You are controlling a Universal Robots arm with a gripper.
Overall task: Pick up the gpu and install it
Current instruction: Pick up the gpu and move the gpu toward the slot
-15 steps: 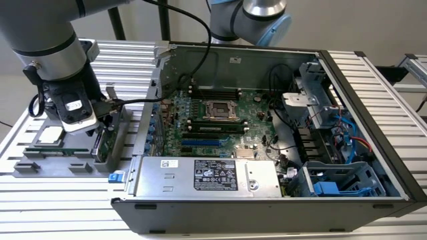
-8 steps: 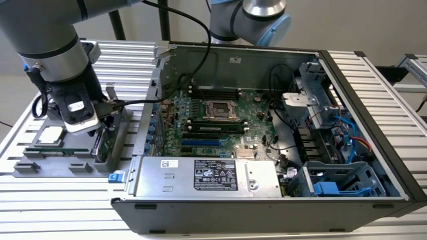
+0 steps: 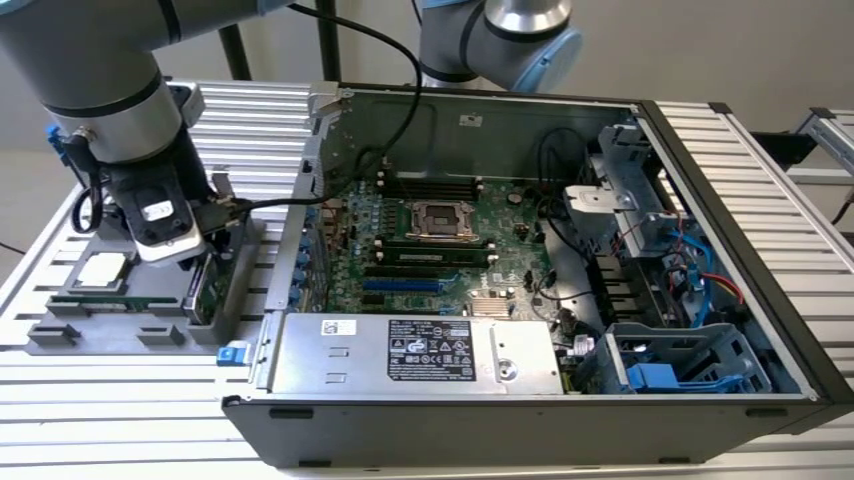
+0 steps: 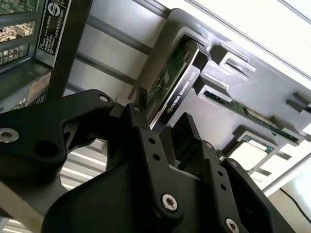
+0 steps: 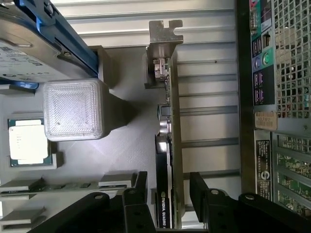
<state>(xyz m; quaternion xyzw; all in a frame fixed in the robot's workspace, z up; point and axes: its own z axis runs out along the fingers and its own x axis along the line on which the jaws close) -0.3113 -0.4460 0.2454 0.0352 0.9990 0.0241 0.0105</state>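
The gpu point(image 3: 203, 288) stands on its long edge in a slot of the grey parts holder point(image 3: 80, 332), at the exterior view's left, beside the open computer case point(image 3: 747, 300). In the first wrist view the gpu point(image 5: 171, 116) shows its green board edge, black cooler and silver end bracket point(image 5: 163, 34). My gripper point(image 5: 169, 180) is open and straddles the card, one black finger point(image 5: 141, 184) on the cooler side and the other on the board side, each a small gap away. The second wrist view shows the gripper point(image 4: 160, 116) over the gpu point(image 4: 177, 82) the same way.
The holder also carries a processor chip point(image 5: 26, 141), a memory stick point(image 4: 252, 114), a grey block point(image 5: 73, 109) and a hard drive with blue rails point(image 5: 34, 43). Inside the case lie the motherboard point(image 3: 441, 245) and a silver power supply point(image 3: 400, 350). A second arm point(image 3: 507, 40) stands behind the case.
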